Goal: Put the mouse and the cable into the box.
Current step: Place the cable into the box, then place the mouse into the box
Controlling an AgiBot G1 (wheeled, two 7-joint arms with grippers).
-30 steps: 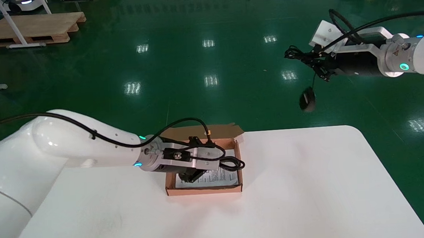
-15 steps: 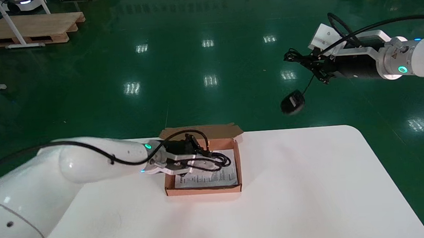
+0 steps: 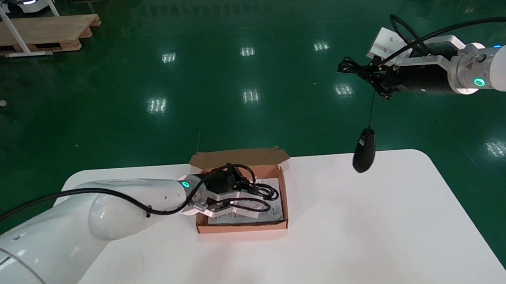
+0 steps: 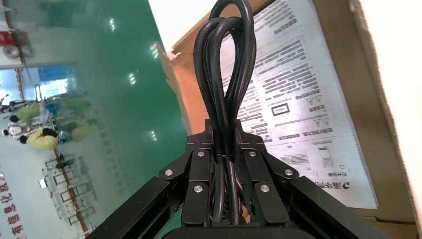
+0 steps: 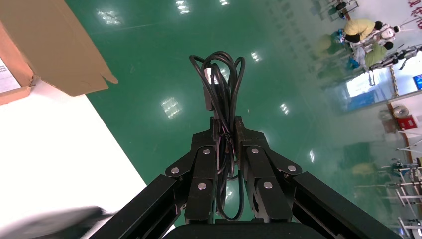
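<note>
A shallow cardboard box [image 3: 242,227] lies open near the table's far edge, with a printed leaflet [image 4: 298,109] flat on its floor. My left gripper [image 3: 237,190] is low over the box's left half, shut on a bundled black cable [image 4: 226,74] whose loops lie over the leaflet. Up at the far right, beyond the table edge, my right gripper [image 3: 374,76] is shut on the coiled cord [image 5: 221,79] of the mouse. The black mouse [image 3: 364,150] dangles from that cord on a thin strand, hanging over the table's far edge to the right of the box.
The white table [image 3: 351,232] spreads in front and to the right of the box. The box's lid flap [image 3: 240,157] stands open at the back. Green floor lies beyond, with a wooden pallet [image 3: 31,37] far left.
My left gripper has moved a little over the box with the cable. The dangling mouse swung left, then dropped back and now hangs straight down. The right gripper has hardly moved.
</note>
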